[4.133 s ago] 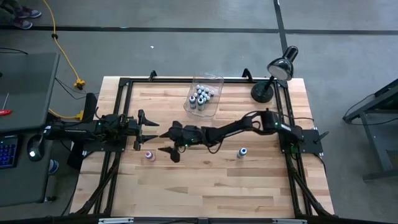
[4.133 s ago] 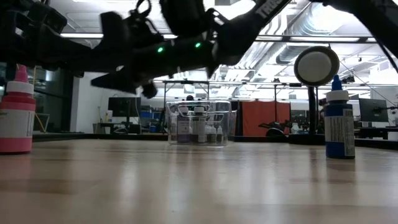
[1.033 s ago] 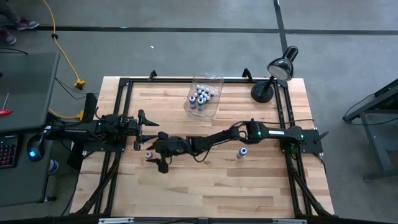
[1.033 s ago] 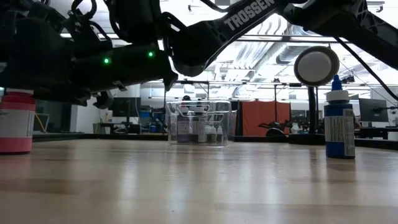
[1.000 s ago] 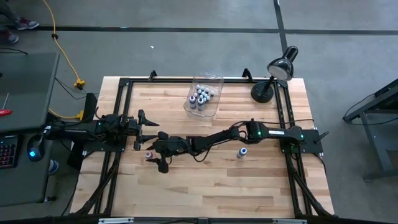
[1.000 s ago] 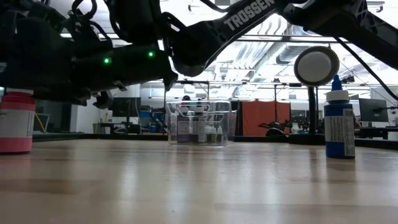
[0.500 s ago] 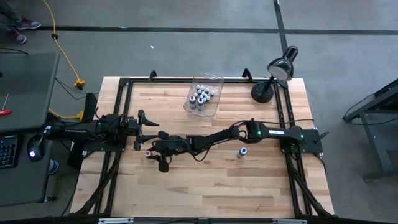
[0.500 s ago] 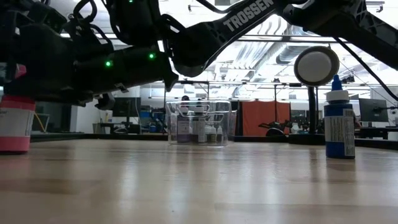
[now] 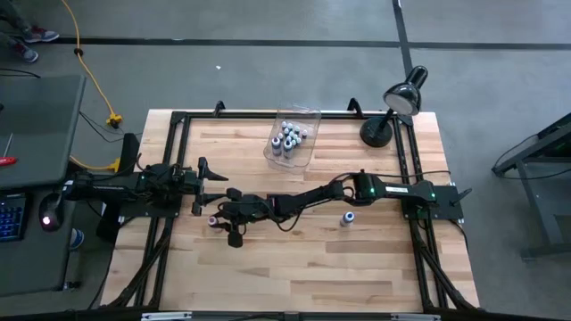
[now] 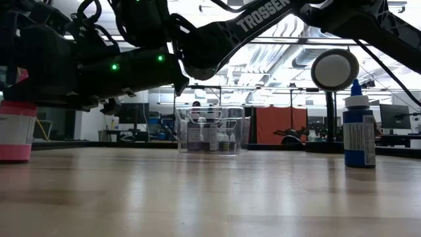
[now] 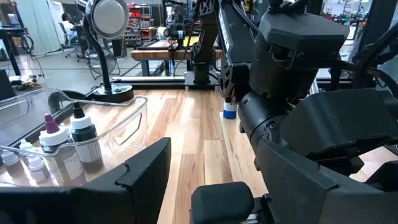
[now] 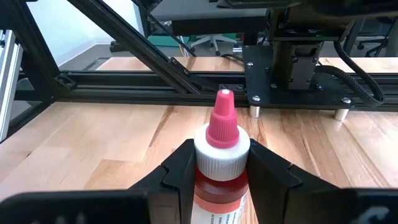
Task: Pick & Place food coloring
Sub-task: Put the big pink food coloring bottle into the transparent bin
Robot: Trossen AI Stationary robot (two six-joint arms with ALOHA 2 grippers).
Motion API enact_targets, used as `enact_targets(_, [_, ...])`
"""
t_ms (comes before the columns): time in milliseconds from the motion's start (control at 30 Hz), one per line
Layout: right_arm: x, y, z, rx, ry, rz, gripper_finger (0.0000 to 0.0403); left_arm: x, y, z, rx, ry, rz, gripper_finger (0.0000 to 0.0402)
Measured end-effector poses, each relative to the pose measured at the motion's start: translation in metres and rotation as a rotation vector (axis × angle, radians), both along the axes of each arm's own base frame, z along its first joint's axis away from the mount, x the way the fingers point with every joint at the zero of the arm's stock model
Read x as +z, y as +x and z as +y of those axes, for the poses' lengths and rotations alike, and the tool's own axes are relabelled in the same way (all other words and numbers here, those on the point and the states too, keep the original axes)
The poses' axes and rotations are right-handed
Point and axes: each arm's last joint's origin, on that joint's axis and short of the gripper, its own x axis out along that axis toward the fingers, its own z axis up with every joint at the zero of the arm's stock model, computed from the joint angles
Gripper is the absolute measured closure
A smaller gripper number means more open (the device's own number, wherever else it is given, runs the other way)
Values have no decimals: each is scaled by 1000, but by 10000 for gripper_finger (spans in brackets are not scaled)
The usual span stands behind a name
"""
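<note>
Right wrist view shows the right gripper [image 12: 219,165] with jaws pinching the pink food coloring bottle [image 12: 221,158], so lifting toward the far clear bin [image 9: 293,139] likely follows.

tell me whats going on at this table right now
The right gripper has reached across to the left side of the table and has its fingers on either side of a pink food coloring bottle that stands upright on the wood. A blue bottle stands alone nearer the right arm's base. The clear bin near the table's far edge already holds a cluster of bottles. The left gripper waits open at the left edge, just beside the pink bottle.
</note>
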Motion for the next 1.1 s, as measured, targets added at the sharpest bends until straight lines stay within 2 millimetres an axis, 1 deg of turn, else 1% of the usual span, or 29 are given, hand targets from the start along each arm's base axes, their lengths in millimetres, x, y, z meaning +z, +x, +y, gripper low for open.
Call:
enact_targets(167, [0, -1, 6, 11, -13, 1, 294, 0, 0, 0, 0, 0, 0, 163])
enact_targets(333, [0, -2, 14, 22, 14, 7, 294, 0, 0, 0, 0, 0, 0, 163])
enact_targets(500, [0, -2, 16, 27, 16, 8, 294, 0, 0, 0, 0, 0, 0, 163])
enact_targets(633, [4, -3, 19, 34, 3, 8, 294, 0, 0, 0, 0, 0, 0, 163])
enact_targets(767, [11, -6, 29, 97, -4, 4, 294, 0, 0, 0, 0, 0, 0, 163])
enact_targets(867, [16, -8, 34, 108, -14, 18, 294, 0, 0, 0, 0, 0, -1, 163])
enact_targets(967, [23, -9, 35, 102, -60, 1, 294, 0, 0, 0, 1, 0, 0, 163])
enact_targets(1100, [25, -9, 34, 105, -80, 0, 295, 0, 0, 0, 1, 0, 0, 163])
